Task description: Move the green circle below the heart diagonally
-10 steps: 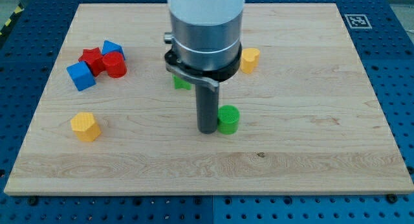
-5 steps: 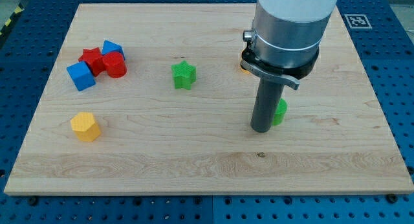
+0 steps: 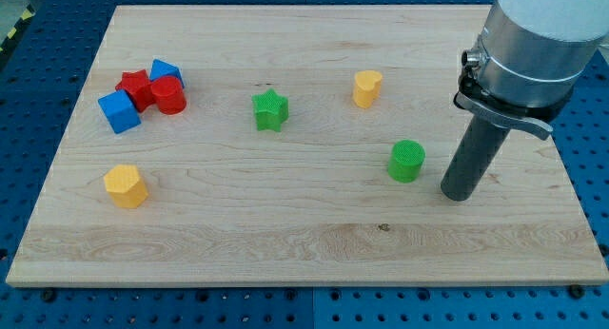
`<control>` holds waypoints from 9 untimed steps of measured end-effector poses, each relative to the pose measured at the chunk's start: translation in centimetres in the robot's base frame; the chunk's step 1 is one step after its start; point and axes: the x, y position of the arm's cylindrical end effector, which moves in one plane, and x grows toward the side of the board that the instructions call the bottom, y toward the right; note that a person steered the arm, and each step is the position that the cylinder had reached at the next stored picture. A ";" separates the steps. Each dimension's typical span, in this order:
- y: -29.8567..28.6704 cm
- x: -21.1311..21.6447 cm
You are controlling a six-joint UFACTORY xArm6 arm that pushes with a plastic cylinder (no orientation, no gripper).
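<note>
The green circle (image 3: pixel 406 161) stands on the wooden board (image 3: pixel 304 243), right of centre. The yellow heart (image 3: pixel 366 87) sits above it and a little to the left. My tip (image 3: pixel 457 194) rests on the board just right of the green circle, a small gap apart from it. The rod rises from the tip to the arm's grey body at the view's top right.
A green star (image 3: pixel 270 110) lies left of the heart. At the upper left a red star (image 3: pixel 134 87), a red cylinder (image 3: pixel 169 96) and two blue blocks (image 3: pixel 119 111) cluster together. A yellow hexagon (image 3: pixel 125 185) sits at the lower left.
My tip has swept from the green circle's left side to its right side. The green circle has moved right across the board, now lying below and right of the heart.
</note>
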 end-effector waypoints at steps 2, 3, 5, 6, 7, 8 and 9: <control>-0.3 -0.3; -1.1 -0.6; -2.7 -3.6; -4.1 -4.4; -4.1 -4.4; -4.4 -4.9; -5.2 -5.1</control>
